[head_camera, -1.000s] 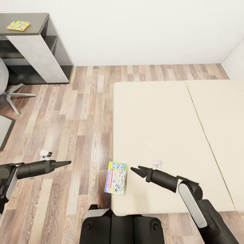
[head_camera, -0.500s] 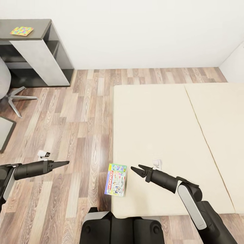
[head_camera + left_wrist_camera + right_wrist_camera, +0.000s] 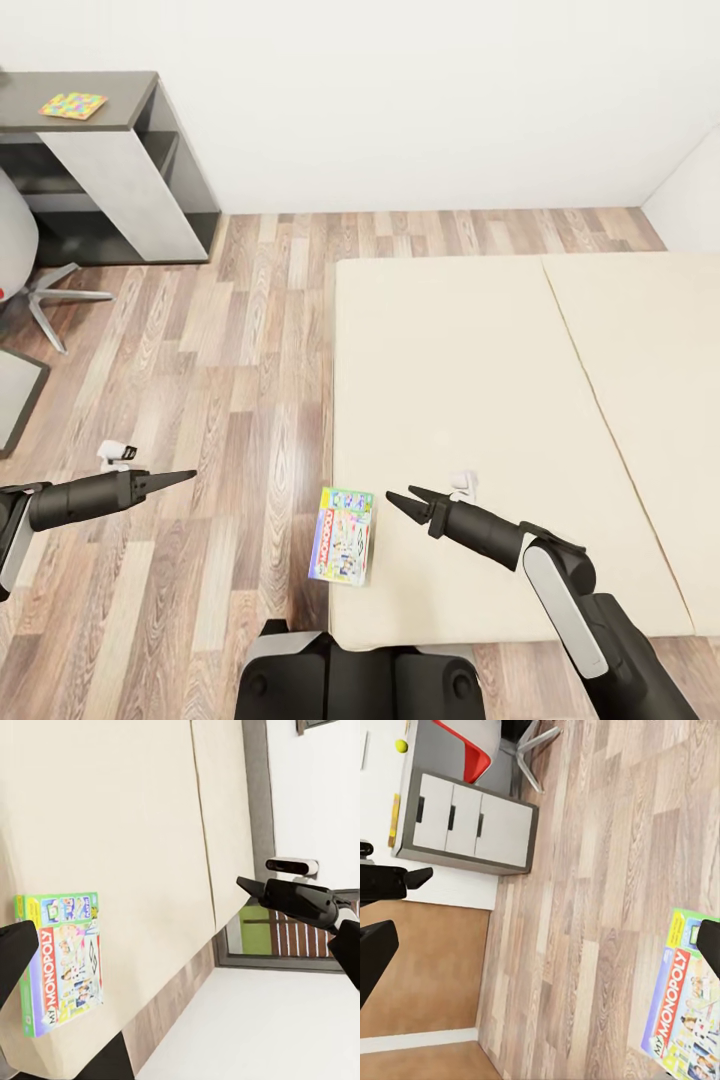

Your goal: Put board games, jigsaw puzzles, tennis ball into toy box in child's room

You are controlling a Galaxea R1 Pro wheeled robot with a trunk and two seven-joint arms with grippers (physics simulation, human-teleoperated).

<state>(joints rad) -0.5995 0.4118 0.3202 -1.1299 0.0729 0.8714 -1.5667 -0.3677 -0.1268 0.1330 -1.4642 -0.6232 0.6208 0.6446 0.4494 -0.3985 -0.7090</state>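
Note:
A board game (image 3: 343, 534), a bright box reading "MONOPOLY" (image 3: 64, 960), lies flat on the near left corner of the beige bed (image 3: 500, 400). My right gripper (image 3: 399, 495) hovers just right of the box, above the mattress, open and holding nothing. My left gripper (image 3: 190, 475) hangs over the wood floor left of the bed, its fingers apart and nothing in them. A jigsaw puzzle (image 3: 73, 105) rests on the dark grey unit far left. In the right wrist view the tennis ball (image 3: 401, 746) sits on the pale table top (image 3: 379, 780).
A dark grey shelf unit (image 3: 110, 170) stands against the white wall at far left, with a chair's star base (image 3: 45, 295) in front of it. A red chair (image 3: 472, 750) and a drawer cabinet (image 3: 472, 821) stand by the table. Wood floor lies between unit and bed.
The head view has shifted a little, so the shelf unit and wall sit lower in the picture. My left gripper has drifted slightly left. The board game and right gripper stay put.

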